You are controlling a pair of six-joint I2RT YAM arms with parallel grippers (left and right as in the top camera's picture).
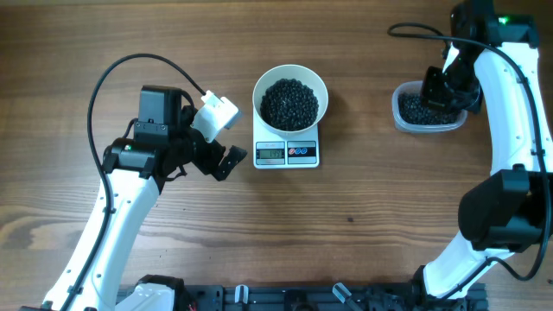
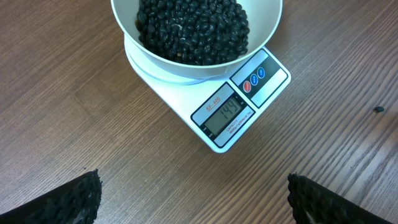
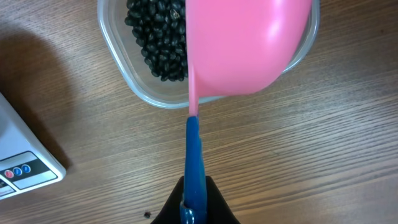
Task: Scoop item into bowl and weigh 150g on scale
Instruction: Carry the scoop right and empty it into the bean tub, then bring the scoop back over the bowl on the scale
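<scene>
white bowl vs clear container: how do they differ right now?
Shape: the white bowl is round; the clear container is rounded-rectangular.
Material: the bowl is opaque, the container see-through.
Place: the bowl sits on the scale; the container sits on the table, with a pink scoop over or in it.
Both hold black beads.

A: How is the light?
B: Bright and even, from above. Soft-edged shadows lie on the wooden bench [image 1: 363, 216].
A: Any blur or glare?
B: The scale [image 2: 227, 115] is crisp. The pink scoop [image 3: 249, 43], close to the lens, looks soft, with a faint sheen.
</scene>
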